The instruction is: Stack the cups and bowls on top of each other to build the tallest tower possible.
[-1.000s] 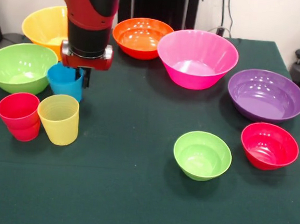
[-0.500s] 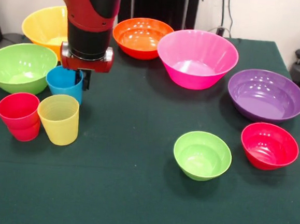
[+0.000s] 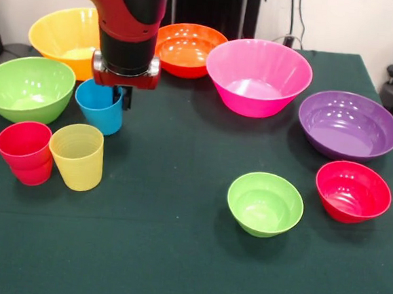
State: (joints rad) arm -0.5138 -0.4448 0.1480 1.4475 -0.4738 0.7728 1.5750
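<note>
I see the small blue tapered plastic cup (image 3: 101, 107) directly under my gripper (image 3: 124, 95), one dark finger (image 3: 126, 98) against the outside of its rim; the jaws appear clamped on that rim. The cup sits just beside the large green glossy bowl (image 3: 25, 87), above the pale yellow cup (image 3: 77, 156) and red cup (image 3: 24, 152), well apart from the small lime-green bowl (image 3: 265, 203)

Cups: red (image 3: 24, 151) and pale yellow (image 3: 77, 155) are standing upright, touching, at 9 o'clock; blue (image 3: 101, 105) is sitting just above them.
Bowls: seven are lying open-side up, unstacked, from 10 to 4 o'clock.
</note>
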